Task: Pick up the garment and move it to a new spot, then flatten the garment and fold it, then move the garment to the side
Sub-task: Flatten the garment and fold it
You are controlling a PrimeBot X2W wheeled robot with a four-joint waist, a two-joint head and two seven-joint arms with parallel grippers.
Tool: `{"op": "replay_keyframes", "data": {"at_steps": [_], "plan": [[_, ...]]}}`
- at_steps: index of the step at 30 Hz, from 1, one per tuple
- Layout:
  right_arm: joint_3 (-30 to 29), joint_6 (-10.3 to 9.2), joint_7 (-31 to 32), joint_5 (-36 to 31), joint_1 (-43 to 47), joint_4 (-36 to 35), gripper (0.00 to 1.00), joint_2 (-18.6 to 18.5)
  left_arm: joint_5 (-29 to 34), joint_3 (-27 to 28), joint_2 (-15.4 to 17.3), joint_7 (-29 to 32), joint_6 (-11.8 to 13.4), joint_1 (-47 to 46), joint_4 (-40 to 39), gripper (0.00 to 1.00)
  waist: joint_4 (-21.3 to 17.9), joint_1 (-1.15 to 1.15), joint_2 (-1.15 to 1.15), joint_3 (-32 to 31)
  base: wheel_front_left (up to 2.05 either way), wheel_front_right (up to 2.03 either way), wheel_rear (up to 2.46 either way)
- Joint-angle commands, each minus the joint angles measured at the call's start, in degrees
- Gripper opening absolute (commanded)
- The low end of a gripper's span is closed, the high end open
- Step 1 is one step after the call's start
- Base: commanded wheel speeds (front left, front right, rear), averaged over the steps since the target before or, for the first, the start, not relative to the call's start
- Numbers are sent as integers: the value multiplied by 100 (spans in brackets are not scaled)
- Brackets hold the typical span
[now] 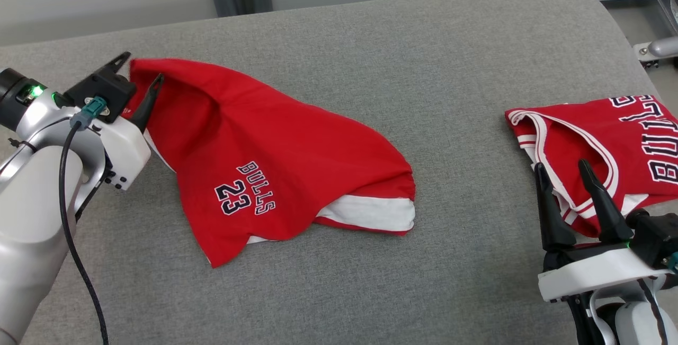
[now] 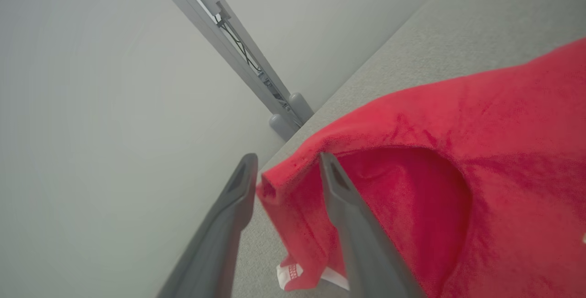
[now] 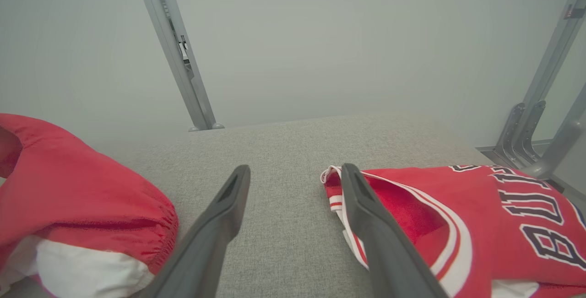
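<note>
Two pincers spread: left pincer (image 1: 143, 65), right pincer (image 1: 561, 165) | shorts (image 1: 275, 143) long axis far-left to near-right

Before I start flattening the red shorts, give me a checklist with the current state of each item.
1. Left tool jaws apart: ok, open.
2. Red cloth shorts with navy "BULLS 23" print free of the left tool: not ok. One corner appears draped on a finger and is raised off the grey padded table.
3. Shorts lying flat: not ok. They are bunched, with white fabric showing at one end.
4. Right tool open and empty: ok.
5. Red-and-white basketball jersey apart from the shorts: ok, bare table lies between them.
6. Right tool clear of the jersey: cannot tell, since its fingers overlap the jersey's edge.
</note>
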Motion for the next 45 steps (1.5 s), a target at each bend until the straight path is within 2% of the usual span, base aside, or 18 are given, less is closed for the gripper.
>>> {"op": "replay_keyframes", "data": {"at_steps": [1, 6, 10, 14, 18, 22, 30, 38, 45], "plan": [[-14, 0, -67, 27, -61, 49, 100, -30, -149, 140, -96, -146, 154, -68, 198, 100, 47, 0, 0, 9, 0, 0, 0], [-15, 0, -126, 47, -67, 79, 100, -35, -497, 448, -367, -382, 321, 100, 301, 100, 193, 0, 0, -36, 0, 0, 0], [8, 0, -158, 47, -29, 107, 100, -33, -743, 805, -482, -508, 577, 439, -92, 100, 363, 0, 0, -113, 0, 0, 0], [52, 0, -164, 16, -74, 90, 100, -36, -855, 1483, -430, -524, 1031, 1025, -1258, 100, 477, 0, 0, -139, 0, 0, 0], [96, 0, -170, 75, -114, 119, 100, -34, -887, 2334, -414, -525, 1571, 2038, -2475, 100, 551, 0, 0, -206, 0, 0, 0], [86, 0, -177, 36, -95, 152, 100, -36, -793, 2970, -567, -526, 1883, 3074, -3468, 100, 620, 0, 0, -302, 0, 0, 0], [29, 0, -212, -69, 32, 203, 100, -36, -462, 3384, -899, -527, 2096, 4496, -4429, 100, 752, 0, 0, -578, 0, 0, 0], [-95, 0, -21, -140, 334, 214, 100, -37, -306, 3009, -1082, -491, 2092, 5261, -4475, 100, 802, 0, 0, -960, 0, 0, 0], [-123, 0, 194, -161, 666, 132, 100, -36, -298, 2889, -1019, -315, 2162, 5501, -4454, 100, 780, 0, 0, -1136, 0, 0, 0]]}}
